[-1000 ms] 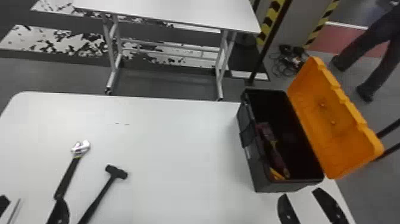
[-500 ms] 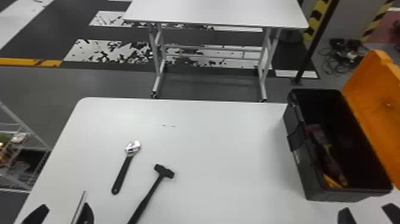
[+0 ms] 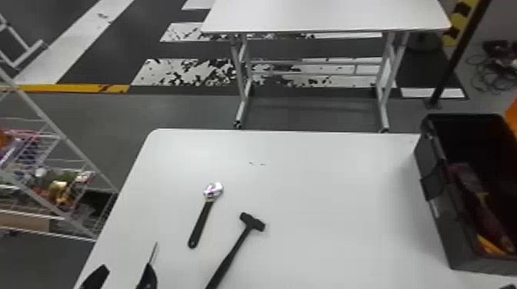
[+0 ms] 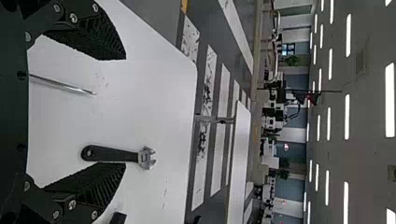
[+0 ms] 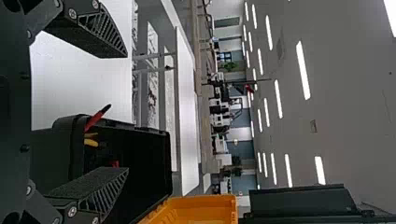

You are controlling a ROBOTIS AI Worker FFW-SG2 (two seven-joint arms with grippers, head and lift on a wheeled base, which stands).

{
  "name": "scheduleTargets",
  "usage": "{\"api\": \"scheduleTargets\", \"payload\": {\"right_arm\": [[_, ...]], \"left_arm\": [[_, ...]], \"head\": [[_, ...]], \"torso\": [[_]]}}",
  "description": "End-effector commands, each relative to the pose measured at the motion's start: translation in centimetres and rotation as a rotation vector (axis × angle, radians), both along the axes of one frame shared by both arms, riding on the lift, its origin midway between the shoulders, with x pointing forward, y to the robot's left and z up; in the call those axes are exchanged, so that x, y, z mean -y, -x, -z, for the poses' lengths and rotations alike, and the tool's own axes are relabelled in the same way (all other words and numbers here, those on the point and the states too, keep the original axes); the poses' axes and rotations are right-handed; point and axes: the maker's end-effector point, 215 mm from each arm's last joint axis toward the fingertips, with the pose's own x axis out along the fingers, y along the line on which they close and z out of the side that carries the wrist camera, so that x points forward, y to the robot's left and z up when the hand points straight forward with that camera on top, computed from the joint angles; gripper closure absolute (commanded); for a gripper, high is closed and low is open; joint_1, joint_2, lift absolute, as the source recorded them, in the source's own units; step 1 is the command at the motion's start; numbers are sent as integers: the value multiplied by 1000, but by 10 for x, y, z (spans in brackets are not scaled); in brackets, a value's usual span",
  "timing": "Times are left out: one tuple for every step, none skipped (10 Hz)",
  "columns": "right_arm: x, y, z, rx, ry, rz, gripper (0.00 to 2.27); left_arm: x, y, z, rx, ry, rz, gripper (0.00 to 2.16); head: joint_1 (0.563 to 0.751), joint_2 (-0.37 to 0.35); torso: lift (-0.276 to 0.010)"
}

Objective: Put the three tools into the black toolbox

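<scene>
At the head view's lower left, my left gripper (image 3: 121,277) is open; a thin metal shaft (image 3: 153,253) shows beside its right finger. In the left wrist view, the open left gripper (image 4: 124,112) has that shaft (image 4: 63,85) between its spread fingers, touching neither. The adjustable wrench (image 3: 202,215) and black hammer (image 3: 234,248) lie on the white table to its right. My right gripper (image 3: 509,286) is just beyond the head view's bottom right corner; in the right wrist view the right gripper (image 5: 126,113) is open and empty by the black toolbox (image 5: 53,156).
The open toolbox (image 3: 442,226) stands at the table's right with red and yellow-handled items inside and its orange lid (image 5: 201,208) swung outward. A wire rack (image 3: 65,142) stands left of the table (image 3: 327,200); another table (image 3: 327,15) is beyond.
The head view has swung left, so table, tools and toolbox sit farther right in it and the rack has come into view. My left gripper has moved and come lower over the table; my right has not clearly moved.
</scene>
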Motion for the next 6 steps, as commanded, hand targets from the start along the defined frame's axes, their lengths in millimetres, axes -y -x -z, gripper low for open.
{"api": "scheduleTargets", "payload": {"right_arm": [[0,1,0,4,2,0,144],[0,2,-1,7,4,-2,144],[-1,2,1,4,3,-5,144],[-2,3,2,2,5,-8,144],[-3,3,2,3,6,-11,144],[-4,4,1,5,8,-12,144]], "left_arm": [[-10,1,12,-7,-6,-10,205],[-14,2,19,-5,-8,-10,205],[-18,3,24,2,-12,-7,205],[-23,5,30,-6,-18,-13,205],[-32,7,36,-18,-28,-20,205],[-40,10,42,-30,-36,-31,205]], "head": [[695,175],[695,194],[695,210],[695,216],[695,232],[695,254]], "torso": [[-51],[-51],[-51],[-51],[-51],[-51]]}}
